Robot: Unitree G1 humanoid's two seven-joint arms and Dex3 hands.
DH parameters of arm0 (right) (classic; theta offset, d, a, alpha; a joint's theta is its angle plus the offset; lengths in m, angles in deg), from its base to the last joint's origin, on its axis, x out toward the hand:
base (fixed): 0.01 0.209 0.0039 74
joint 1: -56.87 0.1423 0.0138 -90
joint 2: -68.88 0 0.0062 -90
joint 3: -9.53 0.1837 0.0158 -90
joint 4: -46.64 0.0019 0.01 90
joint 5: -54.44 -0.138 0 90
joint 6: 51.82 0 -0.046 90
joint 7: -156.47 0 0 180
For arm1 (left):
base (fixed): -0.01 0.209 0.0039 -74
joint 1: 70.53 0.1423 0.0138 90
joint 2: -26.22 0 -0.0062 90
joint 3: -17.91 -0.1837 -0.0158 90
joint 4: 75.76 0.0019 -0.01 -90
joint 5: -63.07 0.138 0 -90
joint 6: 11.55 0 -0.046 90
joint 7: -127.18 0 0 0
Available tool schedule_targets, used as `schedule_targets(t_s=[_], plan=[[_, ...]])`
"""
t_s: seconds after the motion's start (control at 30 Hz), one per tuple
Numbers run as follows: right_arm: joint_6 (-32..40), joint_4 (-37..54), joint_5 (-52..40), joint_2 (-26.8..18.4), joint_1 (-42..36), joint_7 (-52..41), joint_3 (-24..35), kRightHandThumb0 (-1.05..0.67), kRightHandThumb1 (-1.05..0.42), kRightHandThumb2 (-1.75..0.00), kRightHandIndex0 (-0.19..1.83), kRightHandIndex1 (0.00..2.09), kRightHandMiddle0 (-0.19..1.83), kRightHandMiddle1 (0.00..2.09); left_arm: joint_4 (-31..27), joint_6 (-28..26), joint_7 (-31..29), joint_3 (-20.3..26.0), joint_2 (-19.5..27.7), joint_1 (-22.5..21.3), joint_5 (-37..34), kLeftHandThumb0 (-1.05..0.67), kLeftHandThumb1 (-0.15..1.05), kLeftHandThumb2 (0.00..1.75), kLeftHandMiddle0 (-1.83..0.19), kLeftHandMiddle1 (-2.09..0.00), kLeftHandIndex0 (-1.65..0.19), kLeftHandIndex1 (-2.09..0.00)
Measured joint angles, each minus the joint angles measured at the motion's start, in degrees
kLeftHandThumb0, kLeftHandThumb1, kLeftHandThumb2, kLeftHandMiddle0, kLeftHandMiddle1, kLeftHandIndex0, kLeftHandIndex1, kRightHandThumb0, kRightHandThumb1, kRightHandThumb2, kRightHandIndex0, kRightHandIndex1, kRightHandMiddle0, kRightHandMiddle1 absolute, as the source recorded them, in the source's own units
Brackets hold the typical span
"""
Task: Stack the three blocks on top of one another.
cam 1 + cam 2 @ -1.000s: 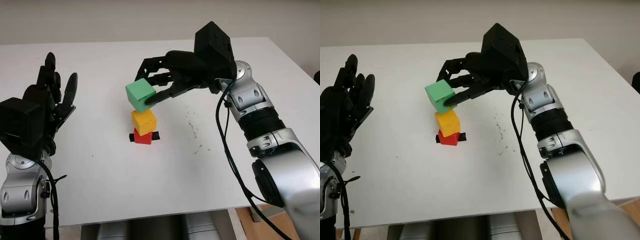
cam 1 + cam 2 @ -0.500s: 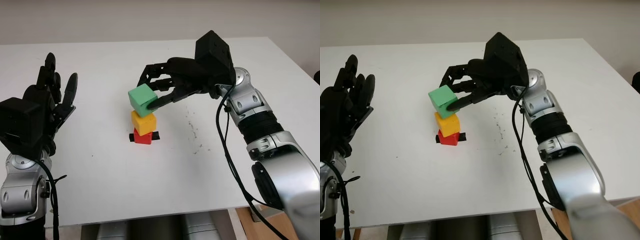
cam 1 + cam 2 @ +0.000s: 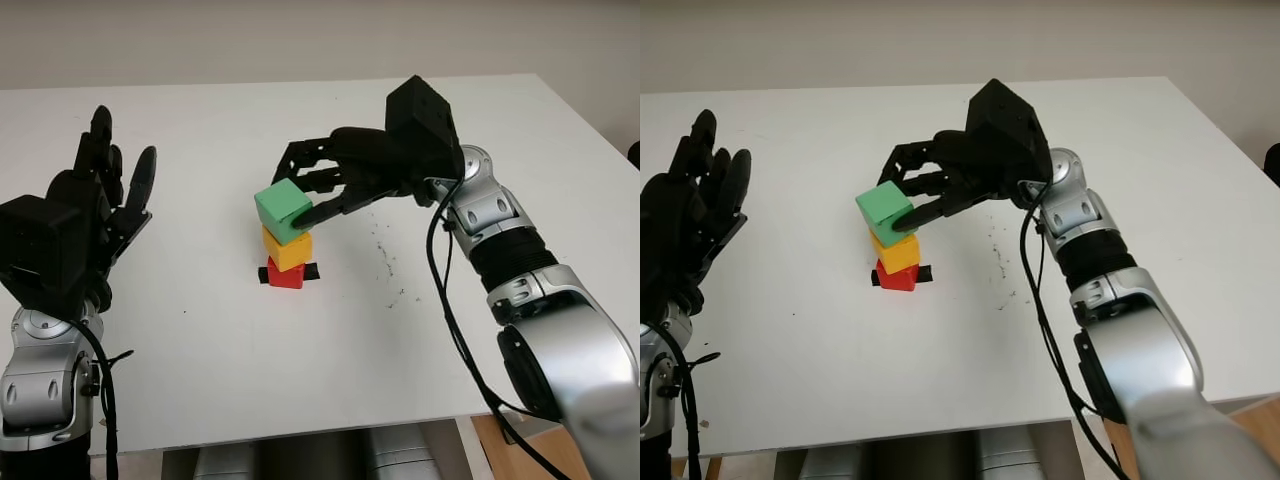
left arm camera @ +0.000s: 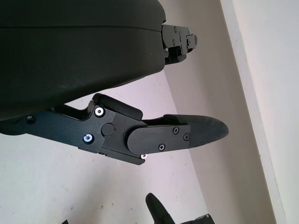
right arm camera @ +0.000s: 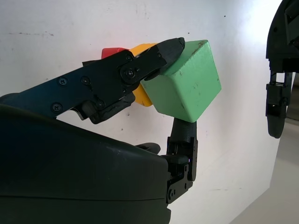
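**Green block meets the stack as robot closes in on a three-high tower**

The right hand [image 3: 318, 190] clamps the green block [image 3: 282, 210] between its fingers [image 5: 161, 53], one pressed on a near face and the others on the far side. Directly beneath the fingertips, the block sits tilted on the yellow block [image 3: 288, 250], which stands on the red block [image 3: 286, 276] on the white table [image 3: 300, 360]. Whether the green block's weight already rests on the yellow one cannot be told. A clean finish likely means levelling the green block square over the yellow, then releasing gently so nothing drags sideways. The right wrist view shows the pinch up close, with yellow and red edges peeking from behind the fingers; the head views add the stack's alignment. The left hand [image 3: 95, 215], open, is raised well apart from the stack.
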Motion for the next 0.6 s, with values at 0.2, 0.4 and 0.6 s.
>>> schedule_targets(t_s=[0.2,0.4,0.6], plan=[[0.03,0.00,0.98,0.09,-0.02,0.74,-0.20,-0.49,-0.94,-0.06,0.30,0.11,0.40,1.63,-0.03,-0.01,0.01,0.00,0.00,0.12,0.00,-0.73,1.05,0.48,0.07,-0.05,0.08,-0.05],[-0.41,-0.13,1.16,0.10,-0.03,1.01,-0.20,-0.48,-0.95,-0.06,0.31,0.11,0.39,1.64,-0.03,0.27,0.04,-0.11,0.00,0.25,0.50,-0.72,1.05,0.49,0.05,-0.06,0.07,-0.06],[-1.00,-0.24,1.58,0.09,-0.06,1.13,-0.23,-0.47,-0.95,-0.06,0.31,0.11,0.37,1.65,-0.20,0.28,0.04,-0.20,-0.03,0.81,0.57,-0.72,1.05,0.48,0.06,-0.05,0.07,-0.05]])
